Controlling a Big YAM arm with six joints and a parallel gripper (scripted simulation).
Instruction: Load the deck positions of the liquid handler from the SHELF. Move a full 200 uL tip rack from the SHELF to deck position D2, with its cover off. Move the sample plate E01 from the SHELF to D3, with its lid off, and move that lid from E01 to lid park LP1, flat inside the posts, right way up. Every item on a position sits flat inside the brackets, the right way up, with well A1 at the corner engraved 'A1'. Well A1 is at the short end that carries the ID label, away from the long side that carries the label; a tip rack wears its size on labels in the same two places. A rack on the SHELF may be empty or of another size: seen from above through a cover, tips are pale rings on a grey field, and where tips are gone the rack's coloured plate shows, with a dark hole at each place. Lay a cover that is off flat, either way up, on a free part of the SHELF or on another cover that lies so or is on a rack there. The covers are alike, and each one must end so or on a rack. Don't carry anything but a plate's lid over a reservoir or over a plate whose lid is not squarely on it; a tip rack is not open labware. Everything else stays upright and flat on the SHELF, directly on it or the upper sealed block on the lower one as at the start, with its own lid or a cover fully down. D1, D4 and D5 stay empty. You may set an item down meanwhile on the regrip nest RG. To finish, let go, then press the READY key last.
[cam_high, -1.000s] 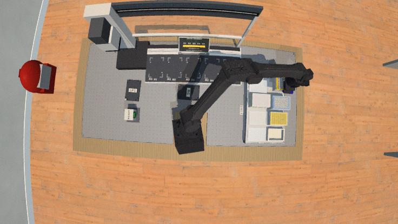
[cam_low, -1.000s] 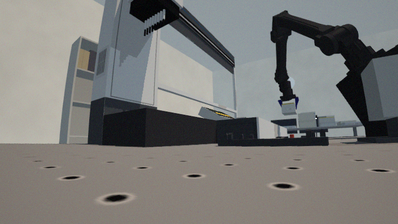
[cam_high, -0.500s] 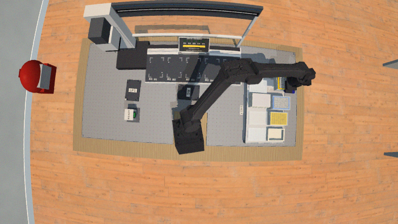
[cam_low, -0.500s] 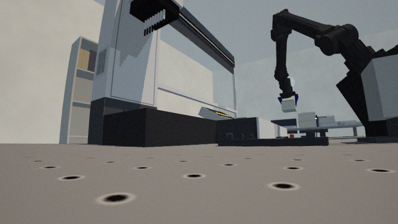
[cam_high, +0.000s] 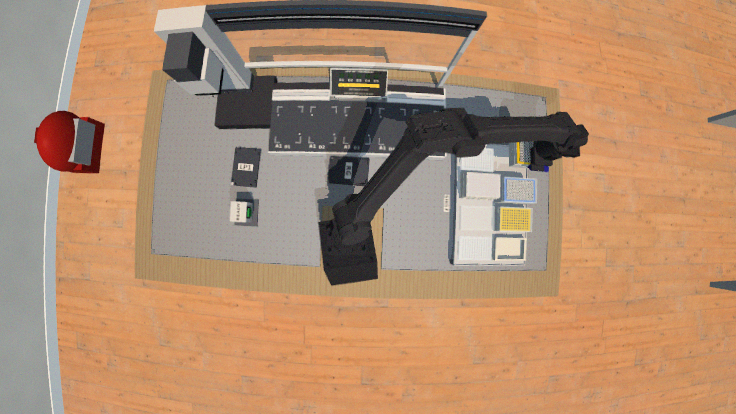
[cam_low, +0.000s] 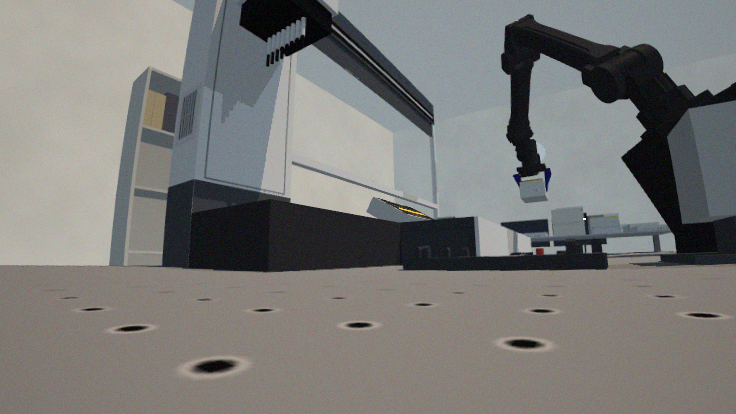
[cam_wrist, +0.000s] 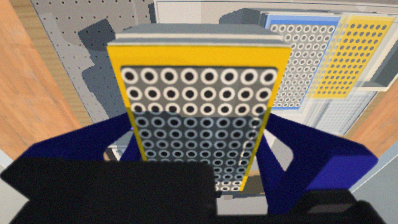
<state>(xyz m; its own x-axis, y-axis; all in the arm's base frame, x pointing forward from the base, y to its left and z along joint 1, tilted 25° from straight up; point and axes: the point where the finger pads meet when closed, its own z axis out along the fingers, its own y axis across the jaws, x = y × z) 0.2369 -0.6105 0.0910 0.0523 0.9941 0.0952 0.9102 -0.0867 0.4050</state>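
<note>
— What's my gripper (cam_wrist: 198, 111) got?
— I see it clamped on the yellow rack (cam_wrist: 197, 107), every tip ring showing, no cover.
— Where's that?
— In the air above the shelf's (cam_high: 457, 216) far end, beside the blue rack (cam_high: 519, 189).

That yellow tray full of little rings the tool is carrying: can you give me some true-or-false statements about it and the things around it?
1. The tool grips a yellow-edged tip rack. True.
2. The rack rests on the shelf. False: it hangs in the air above it.
3. Pale rings fill the rack's visible rows. True.
4. A rack already sits on the deck. False: the visible brackets hold nothing.
5. A blue-edged rack lies on the shelf. True.
</note>
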